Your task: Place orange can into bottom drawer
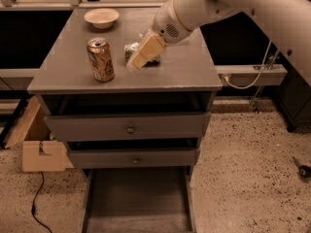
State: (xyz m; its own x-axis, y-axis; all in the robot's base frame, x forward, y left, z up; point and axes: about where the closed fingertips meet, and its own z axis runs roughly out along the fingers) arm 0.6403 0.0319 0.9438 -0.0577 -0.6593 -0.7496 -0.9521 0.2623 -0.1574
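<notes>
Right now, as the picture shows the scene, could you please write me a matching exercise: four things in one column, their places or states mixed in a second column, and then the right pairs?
Things
1. orange can
2. bowl
3. bottom drawer
4. gripper

Places or states
A. pulled out, low near the floor
B. standing upright near the front left of the cabinet top
C. above the middle of the cabinet top, to the right of the can
D. at the back left of the cabinet top

Pairs: 1-B, 2-D, 3-A, 4-C
</notes>
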